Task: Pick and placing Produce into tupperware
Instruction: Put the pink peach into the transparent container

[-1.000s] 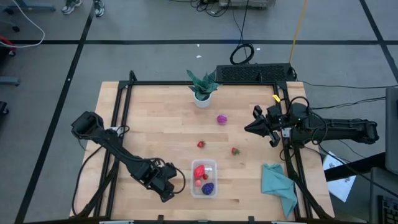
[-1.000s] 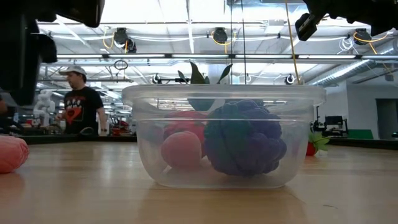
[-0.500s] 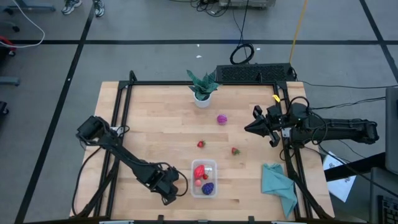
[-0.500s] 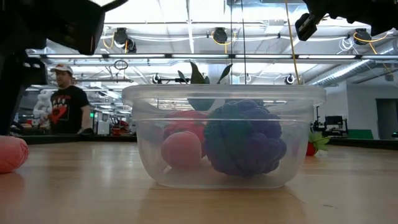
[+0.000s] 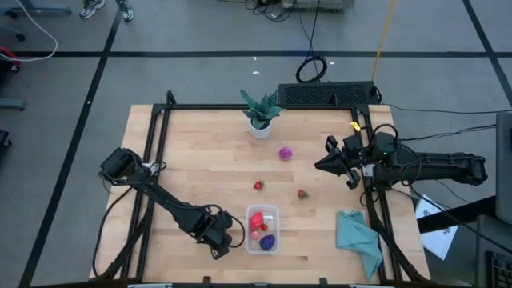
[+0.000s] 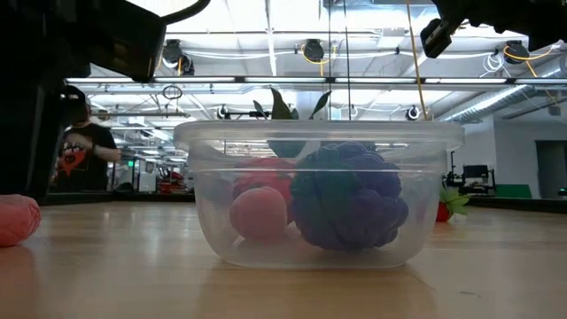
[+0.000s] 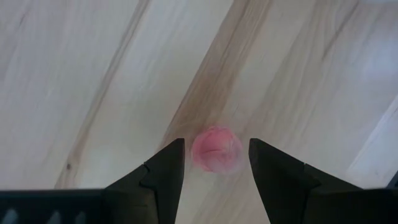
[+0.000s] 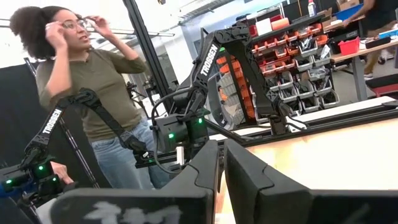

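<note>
Where the left pincer (image 7: 211, 163) hangs low over the bench (image 5: 200, 160), its fingers stand released, one on each side of a pinkish ball (image 7: 216, 149) that lies on the wood between them; contact with either finger cannot be told.

- Left pincer, high view (image 5: 222, 240): near the front edge of the bench, just beside the tupperware (image 5: 263, 230).
- Tupperware: clear, rectangular, upright on the bench to the pincer's right. Contents: red piece (image 5: 255, 219), pinkish piece (image 5: 254, 236), dark purple bumpy piece (image 5: 268, 240). In the low view the same tub (image 6: 319, 195) shows the purple piece (image 6: 345, 197) beside the pinkish one (image 6: 259, 213), the red behind them.
- Pinkish ball, low view (image 6: 18, 219): on the bench, apart from the tub.
- Loose produce farther out, past the tub: two small red pieces (image 5: 258, 186) (image 5: 302, 194) near mid-bench, well apart from each other; magenta ball (image 5: 286, 153) beyond them.
- Potted plant (image 5: 260, 112): white pot, at the far edge.
- Teal cloth (image 5: 358, 236): front right corner.
- Right pincer (image 5: 326, 165): held at the right edge of the bench, fingers clenched together on nothing, well apart from all produce.
- Person (image 8: 93, 74): in the room beyond, hands raised to the head.
</note>
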You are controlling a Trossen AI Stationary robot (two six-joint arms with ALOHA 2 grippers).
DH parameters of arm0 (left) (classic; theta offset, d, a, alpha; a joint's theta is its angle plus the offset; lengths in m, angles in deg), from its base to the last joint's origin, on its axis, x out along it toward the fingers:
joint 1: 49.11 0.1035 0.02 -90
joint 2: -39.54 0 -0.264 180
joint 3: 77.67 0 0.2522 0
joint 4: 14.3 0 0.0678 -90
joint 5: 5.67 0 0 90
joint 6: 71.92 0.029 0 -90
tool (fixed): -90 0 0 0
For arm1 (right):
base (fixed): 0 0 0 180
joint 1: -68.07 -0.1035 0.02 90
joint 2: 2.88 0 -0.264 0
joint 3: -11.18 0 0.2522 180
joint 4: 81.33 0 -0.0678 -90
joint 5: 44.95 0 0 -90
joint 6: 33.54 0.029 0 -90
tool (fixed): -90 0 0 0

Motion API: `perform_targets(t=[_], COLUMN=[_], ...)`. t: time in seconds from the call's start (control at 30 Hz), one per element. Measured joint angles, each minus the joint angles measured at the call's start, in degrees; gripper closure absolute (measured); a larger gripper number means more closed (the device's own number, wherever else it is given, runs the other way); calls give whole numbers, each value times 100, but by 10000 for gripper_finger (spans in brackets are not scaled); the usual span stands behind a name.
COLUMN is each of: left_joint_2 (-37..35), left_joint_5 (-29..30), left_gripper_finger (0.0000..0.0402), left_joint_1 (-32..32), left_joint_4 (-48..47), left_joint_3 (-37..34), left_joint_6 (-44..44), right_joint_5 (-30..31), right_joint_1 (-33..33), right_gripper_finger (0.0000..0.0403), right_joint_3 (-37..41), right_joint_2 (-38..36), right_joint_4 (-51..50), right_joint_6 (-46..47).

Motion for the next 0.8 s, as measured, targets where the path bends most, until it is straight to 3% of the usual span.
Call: perform_targets(t=[0.8], left_joint_2=[426], left_joint_5=[-220], left_gripper_finger=[218], left_joint_1=[15], left_joint_4=[-21], left_joint_3=[11], left_joint_6=[64], right_joint_5=[0], right_joint_1=[0], right_gripper_finger=[385], right_joint_3=[0], right_joint_2=[-1], right_joint_4=[46], right_joint_6=[0])
